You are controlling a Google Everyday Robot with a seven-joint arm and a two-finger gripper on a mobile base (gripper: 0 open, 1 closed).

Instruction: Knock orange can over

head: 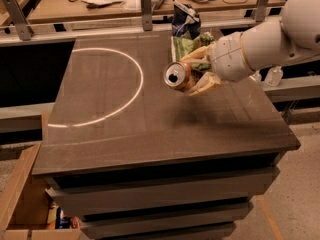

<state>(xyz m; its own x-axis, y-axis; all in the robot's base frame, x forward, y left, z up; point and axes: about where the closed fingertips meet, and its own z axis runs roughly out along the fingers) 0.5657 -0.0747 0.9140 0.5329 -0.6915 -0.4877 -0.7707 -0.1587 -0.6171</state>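
The orange can (177,76) is tipped on its side, its silver top facing the camera, and hangs just above the dark table (150,129) at centre right. My gripper (194,74) reaches in from the right on a white arm. It is shut on the can, with one tan finger (196,57) over the can and one (206,84) under it. A shadow lies on the table below the can.
A green chip bag (183,46) and a dark blue snack bag (186,20) stand right behind the gripper at the table's far edge. A white arc (134,91) marks the table's left half. A clear bottle (274,76) sits to the right, and a cardboard box (20,194) at lower left.
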